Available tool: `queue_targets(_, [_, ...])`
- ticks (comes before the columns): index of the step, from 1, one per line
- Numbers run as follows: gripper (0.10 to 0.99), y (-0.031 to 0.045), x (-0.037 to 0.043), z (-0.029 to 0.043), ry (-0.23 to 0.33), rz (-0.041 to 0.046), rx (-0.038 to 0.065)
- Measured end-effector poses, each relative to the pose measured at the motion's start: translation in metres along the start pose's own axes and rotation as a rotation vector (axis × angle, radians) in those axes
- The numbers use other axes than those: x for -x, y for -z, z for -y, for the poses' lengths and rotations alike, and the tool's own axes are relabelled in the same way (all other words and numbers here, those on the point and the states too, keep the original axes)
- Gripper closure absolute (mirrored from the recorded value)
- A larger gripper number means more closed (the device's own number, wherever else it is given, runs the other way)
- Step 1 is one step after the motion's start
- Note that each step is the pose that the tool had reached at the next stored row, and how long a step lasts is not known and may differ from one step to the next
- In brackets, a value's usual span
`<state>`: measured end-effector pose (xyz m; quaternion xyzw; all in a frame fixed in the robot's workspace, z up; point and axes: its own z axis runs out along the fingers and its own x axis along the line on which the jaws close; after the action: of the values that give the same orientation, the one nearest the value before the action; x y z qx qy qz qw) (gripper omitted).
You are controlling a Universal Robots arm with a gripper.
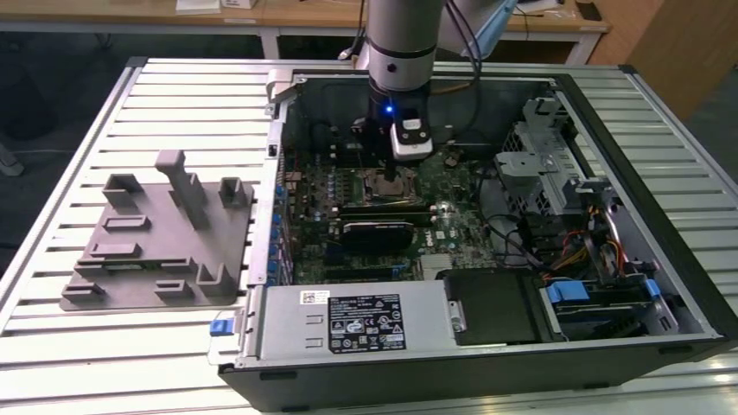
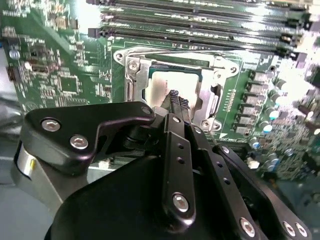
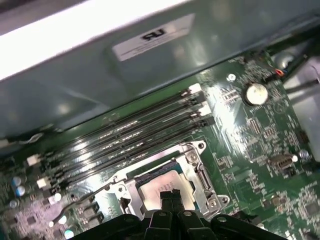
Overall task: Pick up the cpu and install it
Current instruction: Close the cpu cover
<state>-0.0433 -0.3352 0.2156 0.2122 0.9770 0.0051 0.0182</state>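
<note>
The cpu [image 2: 161, 86] lies flat in the metal-framed socket [image 2: 216, 95] on the green motherboard, its silvery top showing in both wrist views [image 3: 156, 187]. My gripper [image 2: 175, 99] hangs straight over it, its two black fingertips pressed together at the chip's top plate; whether they touch it I cannot tell. Nothing sits between the fingers [image 3: 165, 196]. In the exterior view the gripper [image 1: 395, 183] reaches down into the open computer case [image 1: 600, 112] above the socket.
A grey plastic tray [image 1: 162, 242] with upright blocks lies on the slatted table at the exterior view's left. Memory slots [image 3: 135, 140] run beside the socket. A power supply [image 1: 346, 324], a drive cage [image 1: 554, 173] and cables crowd the case.
</note>
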Motion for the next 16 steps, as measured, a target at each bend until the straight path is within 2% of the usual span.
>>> queue_targets(16, [0.98,-0.0006,-0.0006,0.0003,0.272,-0.0024,0.004])
